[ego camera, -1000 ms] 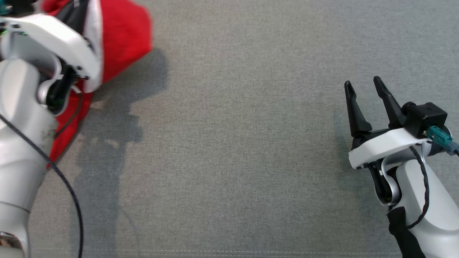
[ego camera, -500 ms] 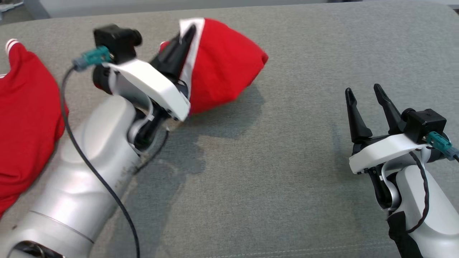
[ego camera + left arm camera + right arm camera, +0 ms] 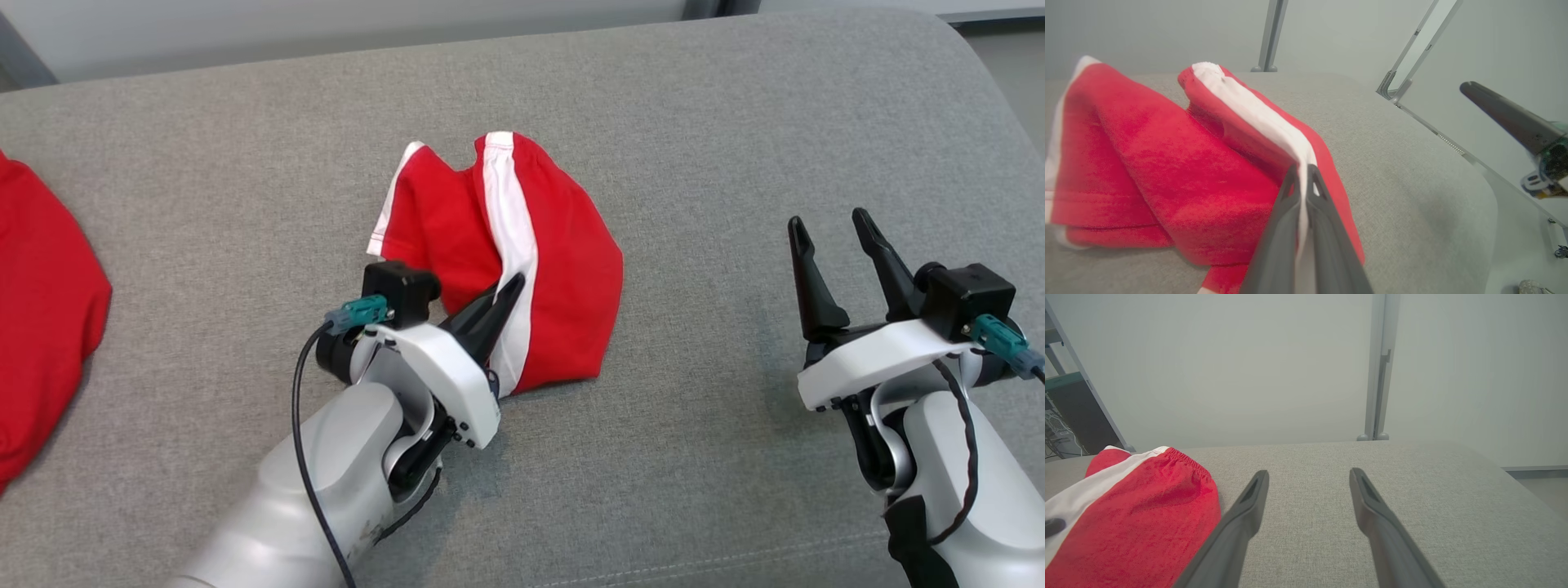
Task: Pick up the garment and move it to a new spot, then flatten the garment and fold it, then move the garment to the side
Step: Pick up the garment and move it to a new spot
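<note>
Two red pieces of clothing lie on the grey padded surface (image 3: 735,163), and two tools are over it. The task's garment (image 3: 555,278), red with a white stripe (image 3: 510,220), sits bunched near the middle of the surface. A second red cloth (image 3: 41,310) lies flat at the left edge of the head view, well apart from the garment.

The left tool (image 3: 510,290) is at the garment's near edge. Its two dark fingers are pressed together on the white stripe. The left wrist view gives this pinch up close: the stripe runs down into the slit between the fingers (image 3: 1290,196), with red folds piled to the left. One finger of the other arm slants in at its right edge.

The right tool (image 3: 829,219) stands off to the right, well apart from the garment and holding nothing, with its fingers spread. The right wrist view looks between those spread fingers (image 3: 1241,514) at bare grey cloth. It also shows the garment's gathered, elastic-looking hem (image 3: 1186,459) at the lower left, which the head view leaves indistinct.
</note>
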`<state>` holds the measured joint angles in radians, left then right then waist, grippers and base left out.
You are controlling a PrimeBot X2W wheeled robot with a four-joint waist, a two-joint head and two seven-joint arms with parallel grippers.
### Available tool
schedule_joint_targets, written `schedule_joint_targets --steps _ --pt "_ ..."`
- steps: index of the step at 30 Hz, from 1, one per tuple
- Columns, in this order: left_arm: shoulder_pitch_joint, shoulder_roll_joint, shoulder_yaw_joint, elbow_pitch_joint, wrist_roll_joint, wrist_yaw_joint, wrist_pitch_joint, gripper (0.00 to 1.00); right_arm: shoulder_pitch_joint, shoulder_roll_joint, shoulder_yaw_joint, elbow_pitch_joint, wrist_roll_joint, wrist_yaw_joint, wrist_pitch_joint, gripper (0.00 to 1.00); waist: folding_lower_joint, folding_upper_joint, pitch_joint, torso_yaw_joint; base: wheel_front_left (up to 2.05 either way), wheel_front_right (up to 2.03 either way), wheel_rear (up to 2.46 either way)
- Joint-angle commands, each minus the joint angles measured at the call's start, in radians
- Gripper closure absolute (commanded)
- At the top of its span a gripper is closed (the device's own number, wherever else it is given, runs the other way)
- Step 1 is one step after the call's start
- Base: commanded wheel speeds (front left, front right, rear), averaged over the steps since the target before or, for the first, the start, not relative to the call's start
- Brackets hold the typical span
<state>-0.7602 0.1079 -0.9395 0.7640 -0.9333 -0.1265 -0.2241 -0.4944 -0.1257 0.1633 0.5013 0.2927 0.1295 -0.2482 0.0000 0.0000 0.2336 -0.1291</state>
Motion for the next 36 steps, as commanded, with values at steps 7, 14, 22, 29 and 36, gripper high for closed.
schedule_joint_targets --steps 7,14,22,29,36 --pt "0.047 0.027 0.030 0.067 0.019 0.000 -0.032 1.00 0.026 -0.008 0.007 -0.017 0.007 0.001 -0.014 0.00 0.0000 0.0000 -0.037 0.027 0.00 0.00 0.00" --pt "0.114 0.040 0.209 -0.073 0.174 0.052 -0.037 0.00 0.041 -0.020 0.009 -0.014 0.007 0.001 -0.014 0.00 0.0000 0.0000 -0.083 0.056 0.00 0.00 0.00" --pt "0.347 0.067 0.486 -0.260 0.401 0.119 -0.038 0.00 0.093 -0.031 -0.006 -0.014 0.007 0.001 -0.014 0.00 0.0000 0.0000 -0.163 0.065 0.00 0.00 0.00" --pt "0.492 0.059 0.680 -0.338 0.543 0.135 -0.038 0.00 0.129 -0.035 -0.022 -0.022 0.008 0.001 -0.014 0.00 0.0000 0.0000 -0.210 0.072 0.00 0.00 0.00" --pt "0.561 0.040 0.818 -0.380 0.635 0.130 -0.038 0.00 0.147 -0.035 -0.043 -0.034 0.006 0.001 -0.014 0.00 0.0000 0.0000 -0.231 0.078 0.00 0.00 0.00"
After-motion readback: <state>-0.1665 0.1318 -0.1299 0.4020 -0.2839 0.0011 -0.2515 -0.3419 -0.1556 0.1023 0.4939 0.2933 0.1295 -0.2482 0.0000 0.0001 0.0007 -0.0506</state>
